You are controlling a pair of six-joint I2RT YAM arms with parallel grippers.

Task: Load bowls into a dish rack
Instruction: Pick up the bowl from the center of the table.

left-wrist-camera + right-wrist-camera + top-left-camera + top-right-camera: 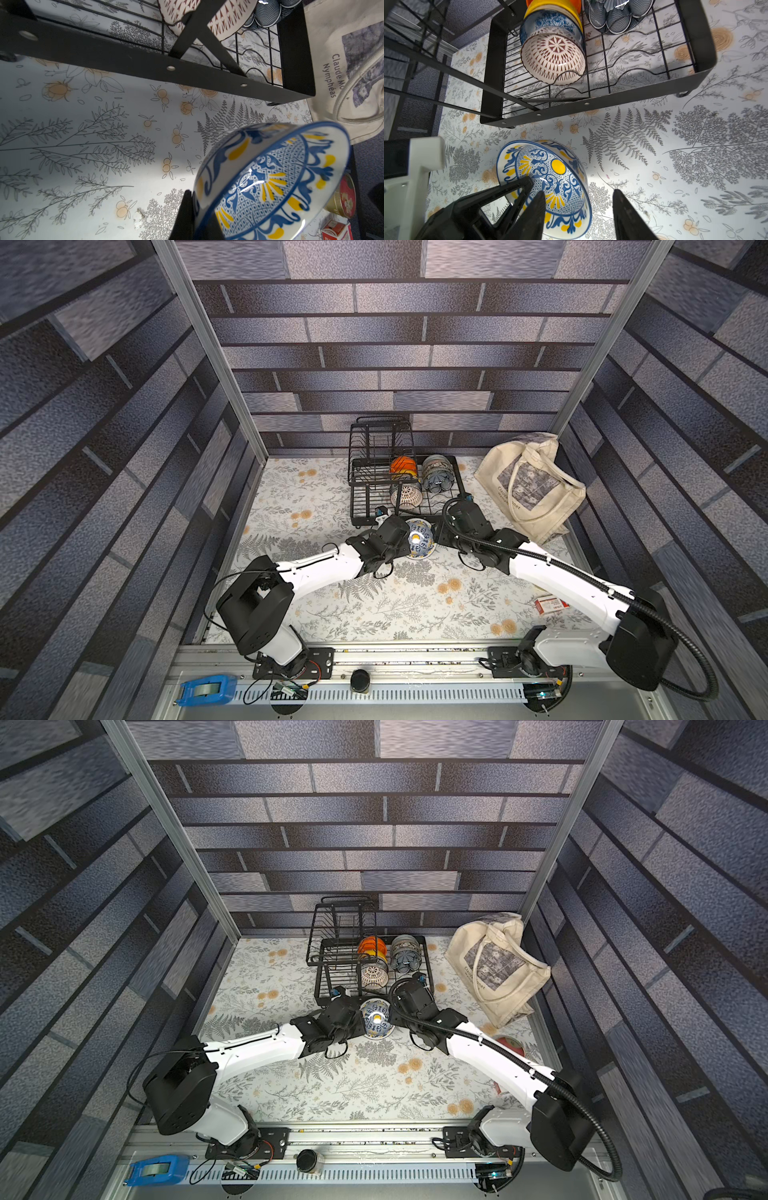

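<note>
While the round blue-and-yellow patterned ceramic bowl hangs tilted on edge just in front of the black wire two-tier dish rack, its only hold is one pinch at the rim.

**Grips.**
- Left gripper: clenched on the bowl's rim, a finger on either face.
- Right gripper: jaws apart, grasping nothing. One finger crosses the bowl's face in the right wrist view; the other is clear of it.
- Whether the bowl touches the floral table cover cannot be told.

**Hazards.**
- The glazed rim is probably slick, and the bowl is held off-centre, so it may swing or slide out during a lift.
- The nearer right finger could clip the bowl on withdrawal.
- The rack's front band and slanted strut lie in the path, and a low carry would strike them.

**Room.**
- The curved dividers at the rack's front and front-right are empty.
- Behind them sit a white bowl with dark lattice, glossy orange and yellow bowls and a dark blue-grey scalloped bowl.
- The table before the rack is open.
- A cream canvas tote bag stands near the rack's right side.
- The two wrists are close together.
</note>
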